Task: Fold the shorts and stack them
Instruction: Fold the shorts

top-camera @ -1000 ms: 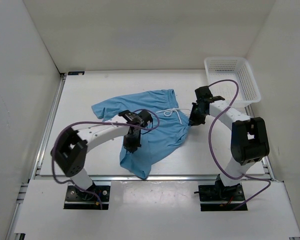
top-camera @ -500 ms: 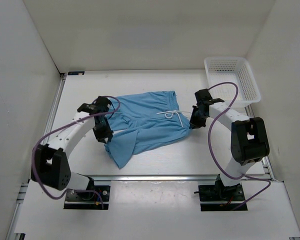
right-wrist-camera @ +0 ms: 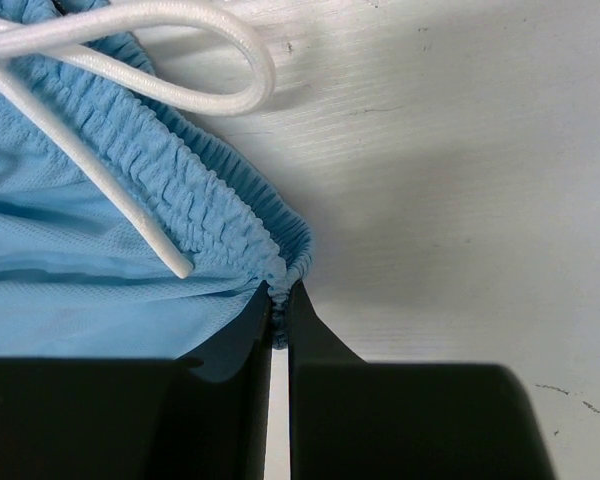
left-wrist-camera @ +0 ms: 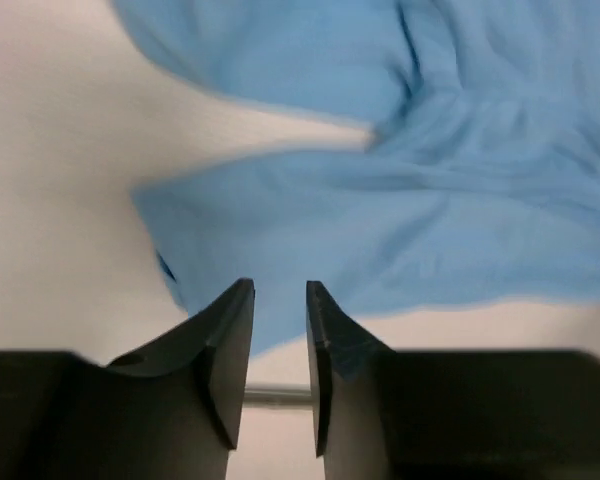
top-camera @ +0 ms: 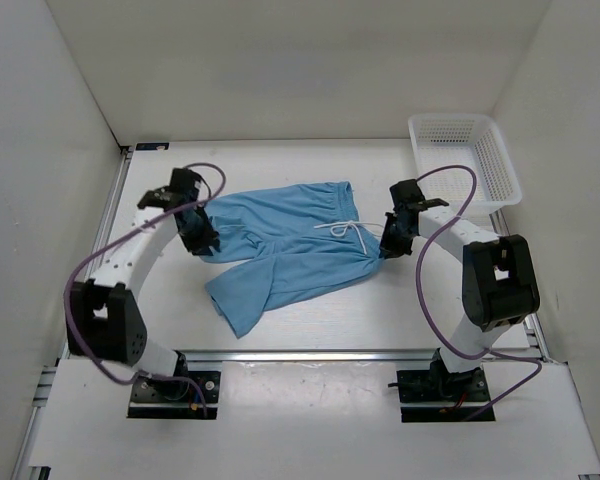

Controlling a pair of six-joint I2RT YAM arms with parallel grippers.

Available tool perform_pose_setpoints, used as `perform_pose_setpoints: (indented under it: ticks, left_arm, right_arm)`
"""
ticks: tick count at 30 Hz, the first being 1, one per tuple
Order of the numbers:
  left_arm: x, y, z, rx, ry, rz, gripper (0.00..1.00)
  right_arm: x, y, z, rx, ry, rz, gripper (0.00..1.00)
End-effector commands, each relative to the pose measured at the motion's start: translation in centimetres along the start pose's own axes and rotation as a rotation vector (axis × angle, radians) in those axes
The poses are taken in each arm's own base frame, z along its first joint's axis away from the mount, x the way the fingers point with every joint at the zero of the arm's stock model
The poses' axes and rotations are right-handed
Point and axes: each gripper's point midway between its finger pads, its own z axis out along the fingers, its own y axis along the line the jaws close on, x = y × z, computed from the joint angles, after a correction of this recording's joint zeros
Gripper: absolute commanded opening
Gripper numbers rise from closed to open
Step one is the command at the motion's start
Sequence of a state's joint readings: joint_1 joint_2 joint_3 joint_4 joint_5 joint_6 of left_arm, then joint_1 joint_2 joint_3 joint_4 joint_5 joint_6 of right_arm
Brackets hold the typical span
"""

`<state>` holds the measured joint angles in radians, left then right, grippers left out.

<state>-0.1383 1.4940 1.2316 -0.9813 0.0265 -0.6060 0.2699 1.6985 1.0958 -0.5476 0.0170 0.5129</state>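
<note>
The light blue shorts (top-camera: 290, 250) lie spread across the middle of the table, the waistband to the right and the white drawstring (top-camera: 340, 228) on top. One leg points down and to the left. My left gripper (top-camera: 198, 240) hovers at the shorts' left edge. In the left wrist view its jaws (left-wrist-camera: 280, 290) stand a little apart with nothing between them, and the blue fabric (left-wrist-camera: 380, 220) lies beyond. My right gripper (top-camera: 386, 245) is shut on the gathered waistband corner (right-wrist-camera: 280, 265), with the drawstring (right-wrist-camera: 180, 30) looped just past it.
A white mesh basket (top-camera: 465, 160) stands at the back right corner of the table (top-camera: 280, 160). White walls close in the left, back and right sides. A metal rail (top-camera: 310, 353) runs along the near edge by the arm bases.
My left arm swung from the middle of the shorts out to their left edge, and its jaws came apart. The lower leg of the shorts shifted left. The right gripper stayed put.
</note>
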Motion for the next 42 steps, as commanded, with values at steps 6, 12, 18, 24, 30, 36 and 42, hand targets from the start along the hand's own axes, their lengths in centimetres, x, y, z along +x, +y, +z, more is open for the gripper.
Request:
perform_pose_setpoints:
  ticks: [6, 12, 18, 24, 30, 36, 42]
  left_arm:
    - [13.7, 0.0, -0.1, 0.115, 0.190, -0.129, 0.93]
    - [16.4, 1.6, 1.6, 0.098, 0.215, -0.205, 0.81]
    - [18.1, 1.5, 3.7, 0.072, 0.283, -0.192, 0.65]
    - [17.6, 1.0, 5.0, 0.047, 0.282, -0.113, 0.41]
    - [12.5, 0.9, 1.8, -0.002, 0.133, -0.054, 0.10]
    - [3.6, 2.0, -4.6, 0.001, -0.091, -0.099, 0.10]
    - [0.3, 3.9, -0.5, -0.075, 0.004, -0.147, 0.44]
  right_arm:
    - [-0.6, 0.7, -0.8, -0.046, -0.032, -0.016, 0.00]
    - [-0.6, 0.7, -0.8, -0.046, -0.032, -0.025, 0.00]
    - [-0.3, 0.3, -0.6, -0.033, -0.027, -0.025, 0.00]
    - [-0.3, 0.3, -0.6, -0.033, -0.027, -0.025, 0.00]
    - [-0.1, 0.2, -0.6, -0.029, -0.019, -0.024, 0.00]
    - [-0.3, 0.2, -0.9, -0.025, -0.032, -0.024, 0.00]
    - [-0.2, 0.1, -0.6, -0.020, -0.022, -0.024, 0.00]
